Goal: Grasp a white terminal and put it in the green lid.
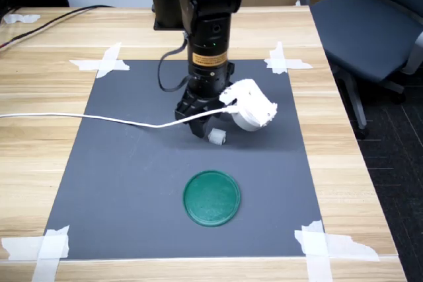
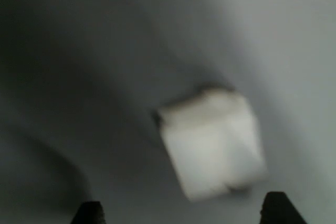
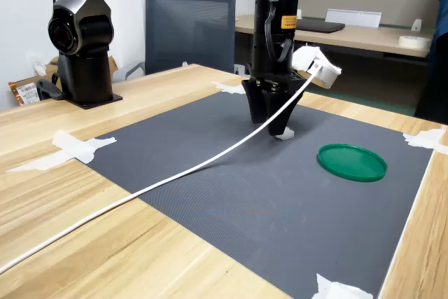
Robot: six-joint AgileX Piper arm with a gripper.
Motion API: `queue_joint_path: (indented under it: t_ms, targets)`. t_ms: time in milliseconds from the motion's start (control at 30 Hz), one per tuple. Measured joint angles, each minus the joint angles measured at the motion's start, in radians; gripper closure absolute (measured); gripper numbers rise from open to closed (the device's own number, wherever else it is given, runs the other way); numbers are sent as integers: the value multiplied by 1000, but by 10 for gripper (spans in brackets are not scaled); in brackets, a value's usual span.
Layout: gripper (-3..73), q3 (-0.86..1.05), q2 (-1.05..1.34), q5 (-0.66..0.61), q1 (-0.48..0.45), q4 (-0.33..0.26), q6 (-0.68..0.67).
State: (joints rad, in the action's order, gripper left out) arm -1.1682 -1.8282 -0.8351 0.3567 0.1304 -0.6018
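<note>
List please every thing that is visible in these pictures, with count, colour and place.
white terminal: one, white, on the mat beside the gripper tips
green lid: one, dark green, on the mat, apart from the terminal
mat: one, dark grey, on the wooden table
tape strips: white, at the mat corners
office chair: one, dark, beside the table
second robot arm: one, black, on the table's far side in the second exterior view
cable: one, white, across the mat
gripper: one, black, low over the mat, open
</note>
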Motion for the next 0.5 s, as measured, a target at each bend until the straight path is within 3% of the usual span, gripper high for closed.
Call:
queue_joint_path:
  t_ms: [233,500]
  targets:
    - [143,-3,-22,-3,3,5,15]
    - [218,-3,-22,38,4,3,24]
